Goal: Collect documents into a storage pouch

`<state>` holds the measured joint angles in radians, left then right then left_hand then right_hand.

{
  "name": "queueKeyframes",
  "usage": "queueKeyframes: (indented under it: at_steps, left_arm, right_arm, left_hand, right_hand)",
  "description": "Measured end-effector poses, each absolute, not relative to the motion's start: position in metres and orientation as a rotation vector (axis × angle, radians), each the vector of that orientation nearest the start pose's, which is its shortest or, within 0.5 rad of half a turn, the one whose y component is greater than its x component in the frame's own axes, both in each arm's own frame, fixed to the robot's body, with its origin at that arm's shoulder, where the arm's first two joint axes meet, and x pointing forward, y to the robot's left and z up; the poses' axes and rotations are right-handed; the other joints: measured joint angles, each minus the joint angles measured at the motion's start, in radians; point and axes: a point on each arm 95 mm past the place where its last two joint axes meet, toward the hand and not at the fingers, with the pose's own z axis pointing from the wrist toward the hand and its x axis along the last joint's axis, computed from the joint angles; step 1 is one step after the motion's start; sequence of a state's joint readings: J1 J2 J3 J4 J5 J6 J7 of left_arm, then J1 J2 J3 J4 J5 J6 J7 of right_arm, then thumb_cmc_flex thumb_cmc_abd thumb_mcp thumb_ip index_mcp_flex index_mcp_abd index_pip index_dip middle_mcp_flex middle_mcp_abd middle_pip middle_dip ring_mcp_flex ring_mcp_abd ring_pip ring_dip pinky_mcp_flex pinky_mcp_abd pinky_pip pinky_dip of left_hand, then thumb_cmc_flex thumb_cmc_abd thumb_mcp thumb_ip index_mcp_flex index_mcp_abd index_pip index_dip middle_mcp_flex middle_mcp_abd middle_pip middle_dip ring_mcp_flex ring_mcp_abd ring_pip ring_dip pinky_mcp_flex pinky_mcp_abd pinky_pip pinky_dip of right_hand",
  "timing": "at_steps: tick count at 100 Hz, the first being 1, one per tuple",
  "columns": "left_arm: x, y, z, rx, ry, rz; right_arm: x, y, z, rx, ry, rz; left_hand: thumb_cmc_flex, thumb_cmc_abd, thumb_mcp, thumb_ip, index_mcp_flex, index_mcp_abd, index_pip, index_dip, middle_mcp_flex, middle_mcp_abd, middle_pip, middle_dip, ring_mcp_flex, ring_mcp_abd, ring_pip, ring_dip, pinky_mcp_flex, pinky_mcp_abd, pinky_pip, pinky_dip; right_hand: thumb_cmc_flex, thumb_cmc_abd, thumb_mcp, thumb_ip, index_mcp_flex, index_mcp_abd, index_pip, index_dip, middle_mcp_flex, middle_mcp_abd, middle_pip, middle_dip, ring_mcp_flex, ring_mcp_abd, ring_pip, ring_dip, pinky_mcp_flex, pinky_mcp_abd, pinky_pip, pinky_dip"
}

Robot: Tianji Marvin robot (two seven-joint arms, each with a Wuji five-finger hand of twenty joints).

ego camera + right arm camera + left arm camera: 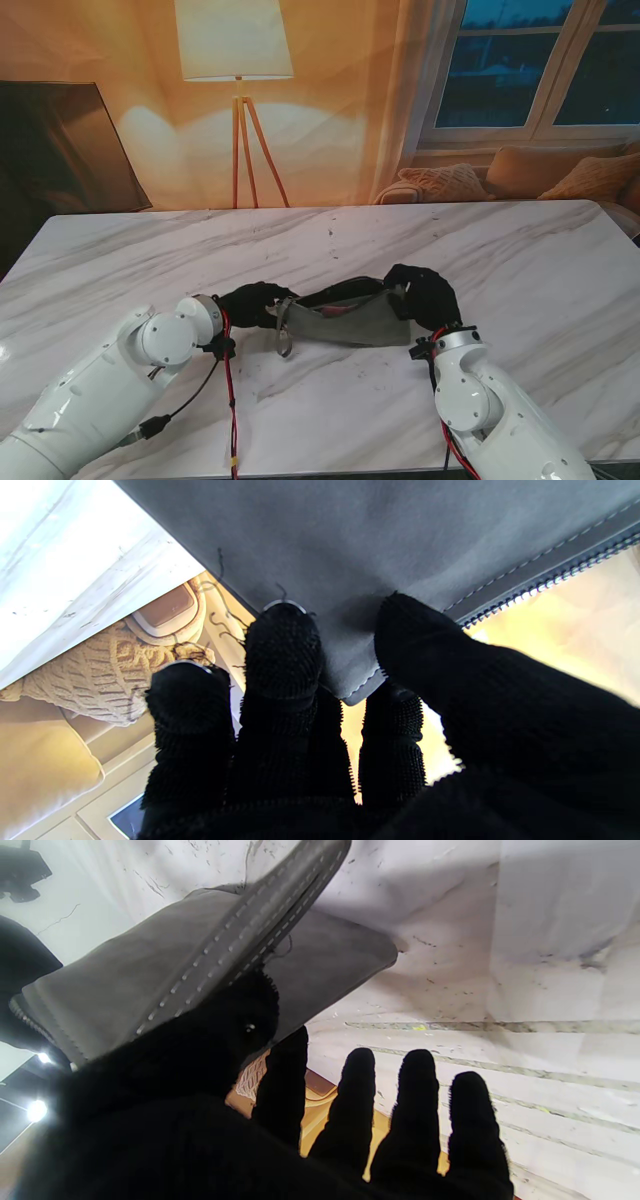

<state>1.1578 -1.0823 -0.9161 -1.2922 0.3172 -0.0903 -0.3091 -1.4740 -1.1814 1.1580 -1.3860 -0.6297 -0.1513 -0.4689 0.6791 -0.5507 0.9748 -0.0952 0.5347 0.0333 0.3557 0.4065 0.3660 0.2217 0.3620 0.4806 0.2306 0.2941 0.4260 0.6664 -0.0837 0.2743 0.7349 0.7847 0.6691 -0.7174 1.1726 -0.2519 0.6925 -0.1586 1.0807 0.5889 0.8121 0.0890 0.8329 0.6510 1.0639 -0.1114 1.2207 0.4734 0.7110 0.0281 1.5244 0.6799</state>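
A grey suede pouch (pixel 355 318) with a zip is held just above the marble table (pixel 520 260), stretched between my two black-gloved hands. My left hand (pixel 255 303) is at its left end; the left wrist view shows the thumb against the stitched strap of the pouch (pixel 150 965), with the other fingers (pixel 415 1100) spread free. My right hand (pixel 425 292) holds the right end; in the right wrist view the thumb and fingers (pixel 282 645) clamp a corner of the pouch (pixel 350 540). The mouth gapes open on the far side, and something reddish (pixel 333 311) shows inside.
A grey loop strap (pixel 285 342) dangles from the pouch's left end onto the table. Red and black cables (pixel 231 400) run along my left arm. Beyond the far edge stand a floor lamp (pixel 238 60), a sofa with cushions (pixel 520 170) and a dark panel (pixel 60 150).
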Motion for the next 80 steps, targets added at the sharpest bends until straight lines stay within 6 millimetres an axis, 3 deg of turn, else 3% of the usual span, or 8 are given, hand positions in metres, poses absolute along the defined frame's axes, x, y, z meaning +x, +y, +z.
queueKeyframes:
  at_steps: [20,25,30,48,56,67,80]
  left_arm:
    - [0.472,-0.046,-0.331,-1.812,1.715,-1.739]
    - [0.471,-0.047,-0.331,-1.824,1.698,-1.757]
    - [0.472,-0.049,-0.33,-1.841,1.68,-1.78]
    - [0.472,-0.053,-0.329,-1.863,1.655,-1.797]
    - [0.472,-0.054,-0.329,-1.868,1.636,-1.799]
    - [0.473,-0.055,-0.329,-1.871,1.61,-1.802]
    - [0.475,-0.057,-0.329,-1.878,1.542,-1.82]
  right_arm:
    - [0.422,0.0,-0.331,1.349,0.912,1.912]
    - [0.422,0.0,-0.331,1.349,0.913,1.913]
    - [0.422,0.001,-0.331,1.35,0.913,1.913]
    - [0.423,0.001,-0.332,1.352,0.914,1.914]
    - [0.423,0.001,-0.332,1.353,0.915,1.913]
    - [0.423,0.001,-0.332,1.357,0.915,1.91]
    - [0.423,0.001,-0.331,1.361,0.918,1.906]
  left_hand:
    - [0.064,0.001,0.013,0.005,0.142,-0.011,0.102,0.024,0.07,0.0,0.0,-0.001,0.001,0.0,-0.007,-0.004,0.0,0.008,-0.018,0.0]
    - [0.107,0.001,0.012,-0.049,0.175,-0.021,0.131,0.032,0.075,0.0,0.017,-0.001,0.002,0.0,0.0,-0.004,-0.001,0.009,-0.029,0.0]
    - [0.14,0.001,-0.017,-0.082,0.207,-0.023,0.168,0.032,0.117,0.0,0.034,-0.001,0.003,0.001,0.004,-0.004,-0.001,0.009,-0.041,0.0]
    - [0.235,0.023,-0.168,-0.087,0.302,-0.035,0.354,-0.062,0.262,-0.016,0.086,0.016,0.03,0.005,0.039,-0.004,-0.001,0.01,-0.072,0.01]
    - [0.256,0.036,-0.202,-0.092,0.304,-0.033,0.381,-0.086,0.419,-0.027,0.085,0.147,0.084,0.006,0.073,0.008,-0.001,0.01,-0.072,0.038]
    - [0.277,0.047,-0.229,-0.092,0.305,-0.029,0.42,-0.086,0.57,-0.025,0.072,0.212,0.173,0.029,0.17,0.041,0.002,0.01,0.07,0.074]
    - [0.303,0.048,-0.247,-0.093,0.305,-0.007,0.441,-0.049,0.614,-0.008,0.137,0.224,0.231,0.073,0.277,0.077,0.003,0.01,0.19,0.061]
  right_hand:
    - [0.0,0.0,0.0,0.0,0.0,0.0,0.0,-0.005,0.0,0.0,0.0,0.0,0.0,0.0,0.0,0.0,0.0,0.0,0.0,0.0]
    - [0.0,0.0,0.0,0.0,0.0,0.0,0.0,-0.005,0.0,0.0,0.0,0.0,0.0,0.0,0.0,0.0,0.0,0.0,0.0,0.0]
    - [0.0,0.0,0.0,0.0,0.0,0.0,0.0,-0.005,0.0,0.0,0.0,0.0,0.0,0.0,0.0,0.0,0.0,0.0,0.0,0.0]
    - [0.0,0.0,0.0,0.0,0.0,0.001,0.0,-0.006,0.0,0.0,0.0,0.0,0.0,0.0,0.0,0.0,0.0,0.0,0.0,-0.001]
    - [0.0,0.0,0.0,0.0,0.0,0.001,0.0,-0.006,0.0,0.001,0.0,0.0,0.001,0.0,0.0,0.0,0.0,0.0,0.0,-0.001]
    - [0.0,0.001,-0.003,0.0,-0.001,0.001,0.0,-0.006,0.0,0.002,0.0,0.0,0.001,0.0,0.0,0.0,0.0,0.0,0.0,-0.002]
    - [0.002,0.011,-0.012,0.001,-0.004,0.003,0.0,-0.008,0.0,0.002,-0.002,0.0,0.001,0.0,0.0,0.013,-0.015,0.0,0.0,-0.002]
